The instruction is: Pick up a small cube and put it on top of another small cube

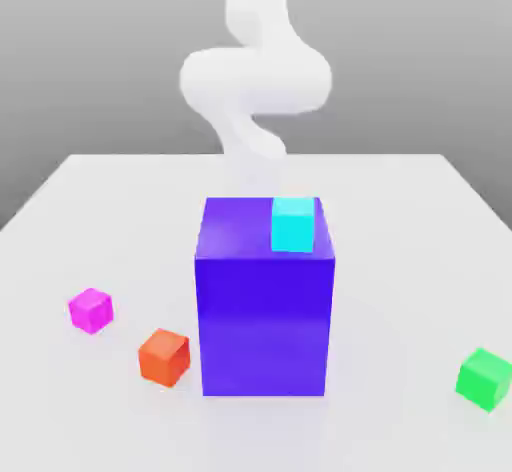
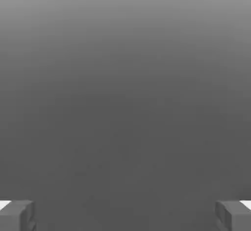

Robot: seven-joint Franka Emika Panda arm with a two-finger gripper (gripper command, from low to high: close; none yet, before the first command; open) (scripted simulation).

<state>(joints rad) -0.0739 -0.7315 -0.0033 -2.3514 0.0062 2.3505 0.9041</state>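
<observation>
Closest to us, a green cube sits on the tabletop, well out from the pincer toward the camera and off to the exterior view's right. We see the pincer released, its two sides wide apart and nothing gripped between them. From the pale arm, we look toward the camera and find a big blue-violet block standing upright, more nearly in line with the pincer than the green cube. A cyan cube rests on its top, near the front corner at the exterior view's right. Off to the pincer's other side, the exterior view's left, we have the magenta-pink cube on the tabletop, well apart from the pincer. Between it and the block lies an orange-red cube, touching neither.
</observation>
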